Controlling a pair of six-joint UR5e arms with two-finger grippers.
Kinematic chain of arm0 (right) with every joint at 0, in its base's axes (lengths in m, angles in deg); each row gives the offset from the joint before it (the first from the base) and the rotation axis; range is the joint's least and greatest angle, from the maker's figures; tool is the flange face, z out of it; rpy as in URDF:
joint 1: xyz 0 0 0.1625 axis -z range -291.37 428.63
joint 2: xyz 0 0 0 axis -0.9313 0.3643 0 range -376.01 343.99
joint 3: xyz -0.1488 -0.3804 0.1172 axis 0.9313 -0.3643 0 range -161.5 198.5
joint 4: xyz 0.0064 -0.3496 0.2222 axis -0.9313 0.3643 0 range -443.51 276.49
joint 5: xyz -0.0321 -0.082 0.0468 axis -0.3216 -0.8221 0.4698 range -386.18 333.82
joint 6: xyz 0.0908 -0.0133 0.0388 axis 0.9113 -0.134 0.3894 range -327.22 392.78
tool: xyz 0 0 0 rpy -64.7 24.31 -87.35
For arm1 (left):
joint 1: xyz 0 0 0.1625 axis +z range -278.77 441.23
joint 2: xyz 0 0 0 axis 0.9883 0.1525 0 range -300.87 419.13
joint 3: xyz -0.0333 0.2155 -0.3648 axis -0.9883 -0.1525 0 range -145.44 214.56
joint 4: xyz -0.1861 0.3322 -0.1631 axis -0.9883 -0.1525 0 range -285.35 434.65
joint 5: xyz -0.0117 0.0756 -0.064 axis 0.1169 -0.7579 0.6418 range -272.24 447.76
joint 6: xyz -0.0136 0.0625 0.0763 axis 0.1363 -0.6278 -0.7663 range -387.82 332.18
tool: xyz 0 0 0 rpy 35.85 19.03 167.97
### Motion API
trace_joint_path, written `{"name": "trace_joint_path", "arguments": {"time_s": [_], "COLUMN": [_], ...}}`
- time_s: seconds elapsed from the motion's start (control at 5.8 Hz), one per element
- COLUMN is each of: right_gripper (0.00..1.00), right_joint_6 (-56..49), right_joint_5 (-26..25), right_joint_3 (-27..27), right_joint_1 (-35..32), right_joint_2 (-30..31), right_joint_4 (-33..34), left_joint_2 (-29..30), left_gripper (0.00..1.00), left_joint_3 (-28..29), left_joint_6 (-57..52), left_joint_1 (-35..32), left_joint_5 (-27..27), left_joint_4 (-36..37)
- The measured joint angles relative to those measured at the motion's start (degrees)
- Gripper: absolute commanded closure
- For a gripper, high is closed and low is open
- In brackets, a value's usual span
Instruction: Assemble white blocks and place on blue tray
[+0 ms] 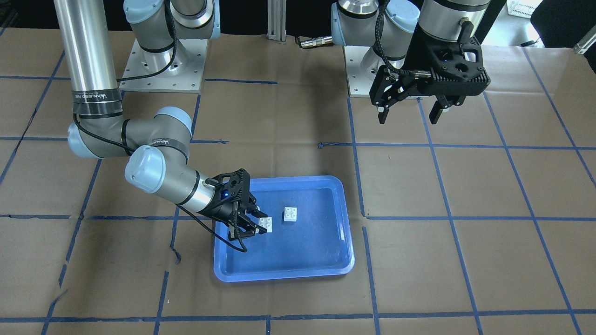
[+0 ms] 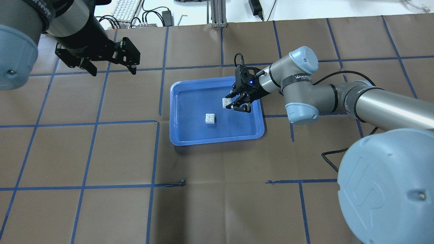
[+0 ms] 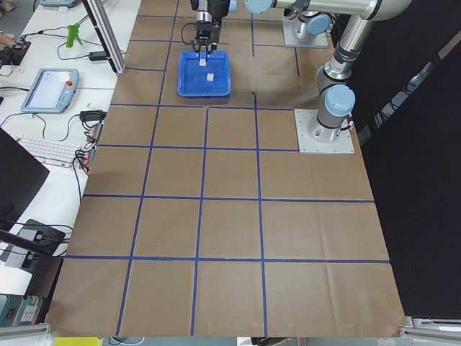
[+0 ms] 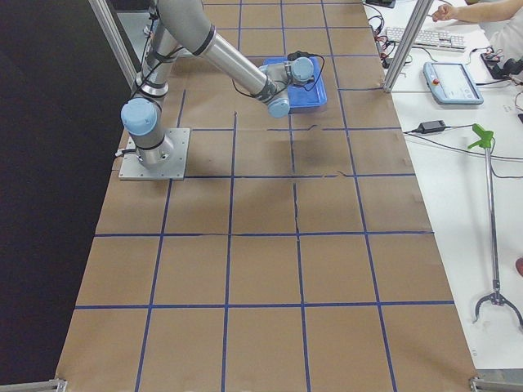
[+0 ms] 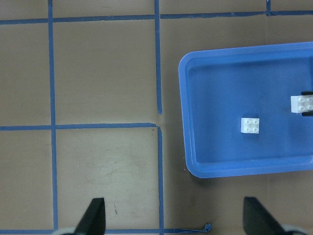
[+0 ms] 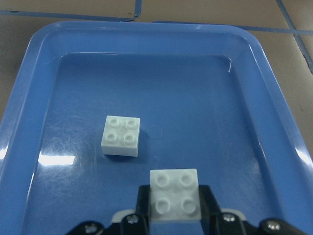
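The blue tray [image 2: 183, 137] lies mid-table. One white block [image 2: 210, 118] sits studs-up on the tray floor, and it also shows in the right wrist view [image 6: 121, 135]. My right gripper [image 2: 234, 103] is shut on the other white block [image 2: 226, 102], holding it studs-up just above the tray floor, near the tray's right side and apart from the loose block. In the right wrist view the held block [image 6: 174, 195] sits between the fingers. My left gripper [image 2: 112, 69] is open and empty, high above the table, far left of the tray.
Brown paper with blue tape lines covers the table [image 2: 101, 189]. The two arm base plates [image 1: 167, 65] stand at the robot's side. A keyboard and cables [image 2: 129, 10] lie beyond the far edge.
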Motion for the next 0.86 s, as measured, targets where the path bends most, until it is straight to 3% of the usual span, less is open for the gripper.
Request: {"name": "trace_joint_path", "arguments": {"time_s": [0.86], "right_gripper": [0.68], "right_joint_6": [5.78], "right_joint_5": [0.02], "right_joint_3": [3.62], "right_joint_1": [-2.14], "right_joint_2": [-1.06], "right_joint_4": [6.88], "left_joint_2": [-0.21], "left_gripper": [0.01], "left_joint_3": [-0.38], "left_joint_6": [-0.03], "left_joint_1": [0.27], "left_joint_5": [-0.13], "left_joint_4": [0.13]}}
